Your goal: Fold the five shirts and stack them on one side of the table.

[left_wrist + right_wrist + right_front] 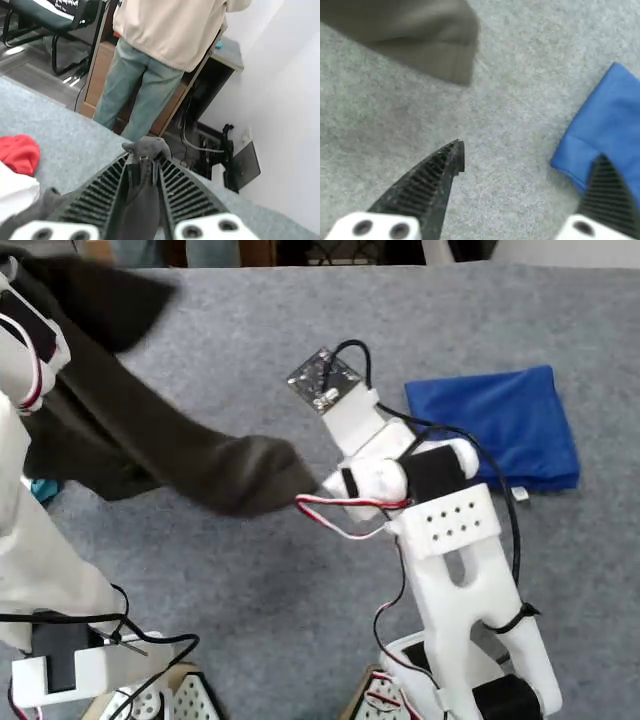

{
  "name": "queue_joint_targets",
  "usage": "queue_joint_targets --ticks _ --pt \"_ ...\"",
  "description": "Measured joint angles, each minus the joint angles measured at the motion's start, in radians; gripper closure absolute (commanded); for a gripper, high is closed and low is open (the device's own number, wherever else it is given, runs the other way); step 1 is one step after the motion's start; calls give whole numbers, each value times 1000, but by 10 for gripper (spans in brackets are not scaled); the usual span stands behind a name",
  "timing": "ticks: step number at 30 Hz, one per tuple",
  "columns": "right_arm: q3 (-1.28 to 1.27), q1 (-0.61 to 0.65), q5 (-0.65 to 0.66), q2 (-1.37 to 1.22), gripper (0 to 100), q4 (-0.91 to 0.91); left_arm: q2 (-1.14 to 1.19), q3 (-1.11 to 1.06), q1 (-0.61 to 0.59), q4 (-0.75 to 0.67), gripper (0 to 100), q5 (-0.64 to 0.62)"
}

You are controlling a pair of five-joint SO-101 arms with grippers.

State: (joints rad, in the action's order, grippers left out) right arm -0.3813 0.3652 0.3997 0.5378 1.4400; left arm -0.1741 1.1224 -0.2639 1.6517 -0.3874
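In the high view, your left arm (40, 580) stands along the near left edge of the grey table (250, 620), and a dark shirt (130, 440) hangs from up by the far left corner, spread slantwise toward the middle. Its sleeve end lies just beside the wrist of your right arm (450, 530), which reaches in from the near edge to the centre of the table. A folded blue shirt (495, 425) lies flat on the table on the right side, close to that arm, and the arm's upper part covers one of its corners. From the left wrist view, your left claw (144, 160) is pressed together on a bunch of the dark shirt (145, 146). The cloth pokes out past the tips and runs back between the two ribbed fingers (107, 182). The claw sits high over the grey table (75, 145), and off to one side on the table you can see a red shirt (17, 152) touching a white cloth (15, 192). From the right wrist view, your right claw (530, 152) is spread wide with nothing between the fingers (437, 170), hovering over bare grey table (520, 75). The sleeve end of the dark shirt (420, 35) lies beyond one finger, apart from it. The edge of the blue shirt (600, 125) lies under the other finger.
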Motion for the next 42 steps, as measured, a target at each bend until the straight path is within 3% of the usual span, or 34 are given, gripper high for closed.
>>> queue_joint_targets --ticks 4,8,12,19,24,30,34,38,42 --pt "34 57 0 0 577 0 0 3 5 89 972 0" --pt "138 14 0 0 577 0 -5 -107 71 106 972 0" --pt "238 -140 0 0 577 0 -5 -327 224 106 972 0" --pt "288 -434 0 0 577 86 -3 -727 580 92 972 123" --pt "238 -559 0 2 577 118 -2 -936 704 3 972 213" --pt "77 -624 -2 2 577 66 48 -810 704 -166 969 236" --pt "-26 -629 -2 2 577 40 161 -594 707 -193 971 155" --pt "-80 -628 -52 2 577 38 316 -385 707 -121 971 104" --pt "-80 -629 -94 2 577 38 445 -296 710 48 971 103"
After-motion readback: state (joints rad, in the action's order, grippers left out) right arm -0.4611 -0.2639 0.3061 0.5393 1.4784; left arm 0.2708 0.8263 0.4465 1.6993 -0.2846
